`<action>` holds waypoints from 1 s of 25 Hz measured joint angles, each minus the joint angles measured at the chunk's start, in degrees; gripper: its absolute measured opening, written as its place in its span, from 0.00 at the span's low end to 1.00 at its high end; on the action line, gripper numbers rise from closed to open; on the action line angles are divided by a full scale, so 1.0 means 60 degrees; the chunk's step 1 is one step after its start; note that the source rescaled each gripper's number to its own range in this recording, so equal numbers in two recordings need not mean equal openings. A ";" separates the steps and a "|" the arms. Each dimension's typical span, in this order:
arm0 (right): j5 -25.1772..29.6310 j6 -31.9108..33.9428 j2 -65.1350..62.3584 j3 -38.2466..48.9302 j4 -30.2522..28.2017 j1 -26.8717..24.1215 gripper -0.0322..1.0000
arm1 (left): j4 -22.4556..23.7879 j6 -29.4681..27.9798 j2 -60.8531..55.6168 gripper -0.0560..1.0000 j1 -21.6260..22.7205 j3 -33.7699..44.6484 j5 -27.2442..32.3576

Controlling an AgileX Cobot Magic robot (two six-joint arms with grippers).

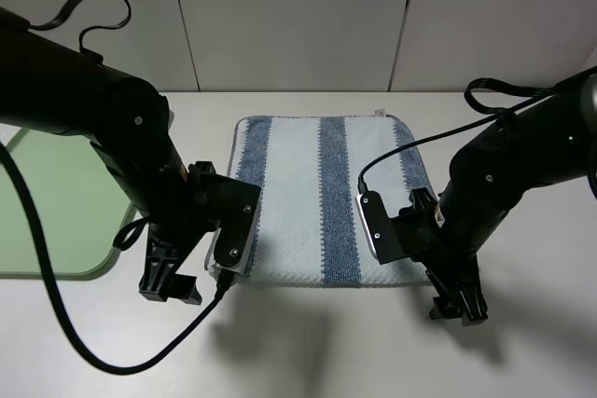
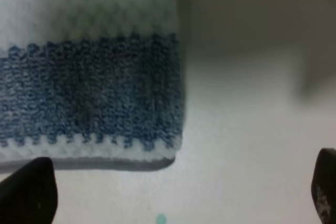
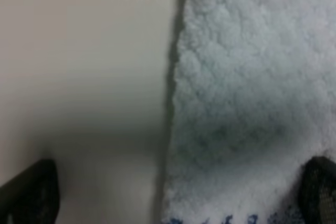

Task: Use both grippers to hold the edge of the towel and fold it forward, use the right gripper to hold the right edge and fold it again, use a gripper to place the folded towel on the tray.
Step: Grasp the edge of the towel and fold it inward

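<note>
**Getting Ready for the First Fold**

The towel (image 1: 322, 198) lies flat and open on the table (image 1: 522, 361), stripes up. It has not been folded at all, so I am at the very first step: grab its near edge (image 1: 317, 283) with both grippers.

My left gripper (image 1: 173, 286) is down by the towel's near left corner. Its two fingers are spread wide and there is nothing between them. In my left wrist view the corner sits just past my fingertips, not between them.

My right gripper (image 1: 459, 307) is down by the towel's near right corner. Its fingers are spread wide too. In my right wrist view the side of the towel runs between them, but they are not pinching it. I cannot tell if they touch the cloth.

The tray (image 1: 37, 221) waits off the towel's left side with nothing on it that I can see.

Next, I think I need to slide both grippers onto the hem, squeeze at the same time, then lift and carry that edge to the towel's far edge.
</note>
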 joint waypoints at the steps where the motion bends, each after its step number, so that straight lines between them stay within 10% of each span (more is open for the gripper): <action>1: 0.0000 0.0000 0.0012 -0.0003 0.0010 0.0000 1.00 | 0.0000 0.0053 0.0063 0.97 0.0000 -0.0023 -0.0057; 25: -0.0043 -0.0031 0.0020 -0.0003 0.0317 0.0000 1.00 | -0.0147 0.0251 0.1685 0.96 -0.0828 -0.0943 -0.0387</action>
